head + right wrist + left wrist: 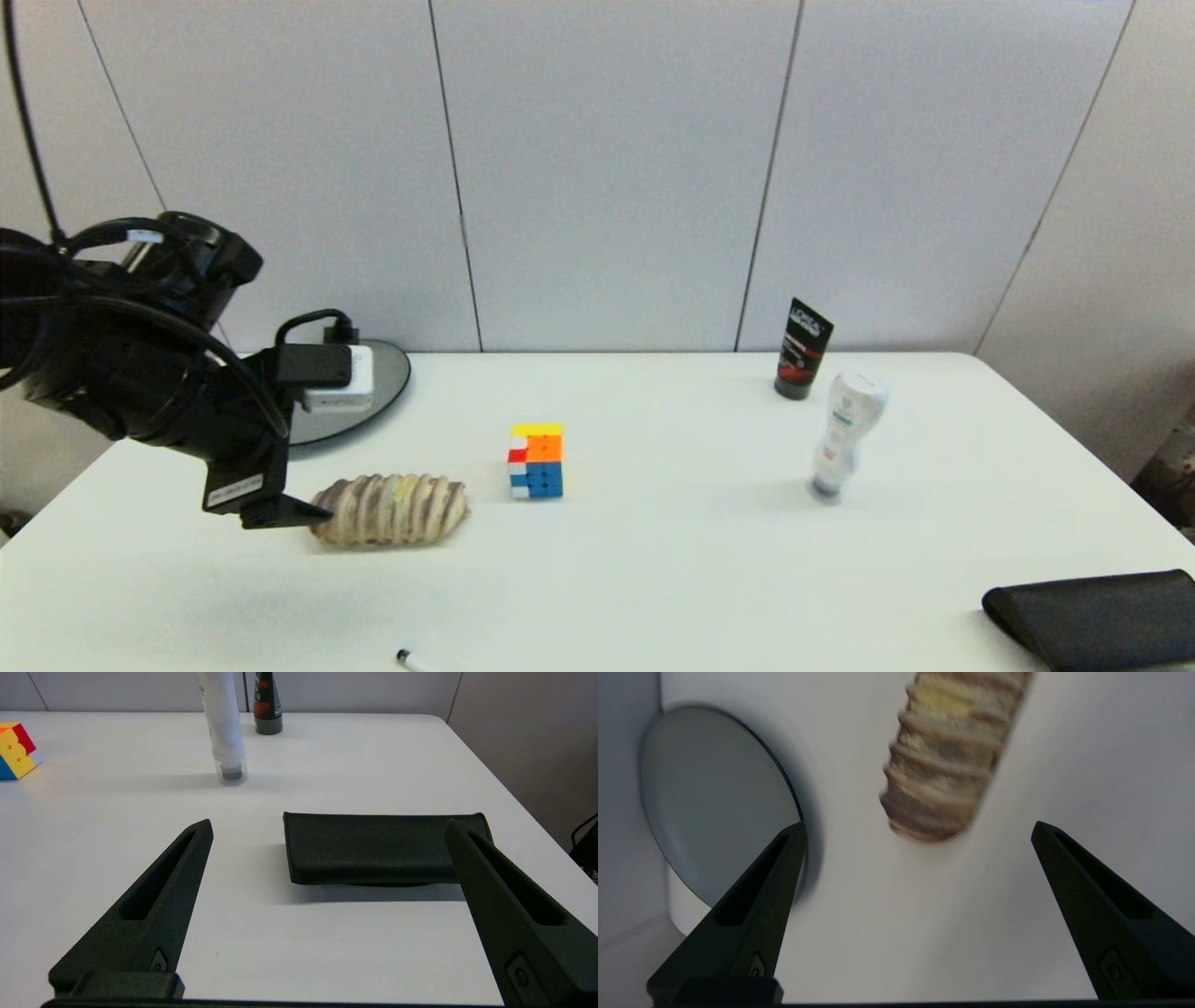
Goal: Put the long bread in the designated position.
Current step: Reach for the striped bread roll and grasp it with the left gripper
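Note:
The long bread (390, 510), a ridged beige-and-brown loaf with a yellowish patch on top, lies flat on the white table at the front left. My left gripper (297, 511) hangs low just off its left end, open and holding nothing. In the left wrist view, the loaf's near end (943, 765) sits a little beyond the tips of the left gripper (919, 825), roughly centred between the spread fingers. The designated position has no mark, so I cannot tell it from the rest of the tabletop. My right gripper (328, 823) is parked, open and empty, at the table's front right.
A colourful cube (537, 461) stands just right of the loaf. A grey round disc (383, 387) lies behind the left arm. A white bottle (845, 434) and a black tube (803, 348) stand at the back right. A black pouch (1097, 616) lies front right, and a pen tip (403, 658) at the front edge.

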Robot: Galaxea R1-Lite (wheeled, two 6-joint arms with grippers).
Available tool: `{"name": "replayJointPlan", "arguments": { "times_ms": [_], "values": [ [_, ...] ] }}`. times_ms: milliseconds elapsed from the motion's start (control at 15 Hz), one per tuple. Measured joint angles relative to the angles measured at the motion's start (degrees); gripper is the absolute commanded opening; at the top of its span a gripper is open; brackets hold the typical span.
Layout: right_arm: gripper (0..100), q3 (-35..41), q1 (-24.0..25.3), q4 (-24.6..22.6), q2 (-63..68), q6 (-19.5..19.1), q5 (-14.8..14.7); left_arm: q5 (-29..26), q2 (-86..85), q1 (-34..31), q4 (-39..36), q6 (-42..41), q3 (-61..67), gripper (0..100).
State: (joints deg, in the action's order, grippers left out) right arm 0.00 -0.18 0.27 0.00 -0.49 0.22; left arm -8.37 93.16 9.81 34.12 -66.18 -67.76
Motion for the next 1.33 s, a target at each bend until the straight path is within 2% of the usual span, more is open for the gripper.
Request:
{"name": "replayJointPlan", "arguments": {
  "times_ms": [333,1067,1267,1333],
  "values": [
    [100,0.0,0.0,-0.02,0.0,0.05,0.02,-2.49,8.63,3.5,0.33,-4.35,-3.52,100],
    [100,0.0,0.0,0.0,0.0,0.0,0.0,-3.0,17.48,4.43,0.5,-3.88,-4.79,100],
    [100,0.0,0.0,0.0,0.0,0.0,0.02,-2.97,18.2,4.44,2.58,-3.9,-4.88,100],
    [100,0.0,0.0,-0.02,0.0,-0.02,0.0,-2.97,18.31,4.44,2.73,-3.94,-4.92,0]
  ]
}}
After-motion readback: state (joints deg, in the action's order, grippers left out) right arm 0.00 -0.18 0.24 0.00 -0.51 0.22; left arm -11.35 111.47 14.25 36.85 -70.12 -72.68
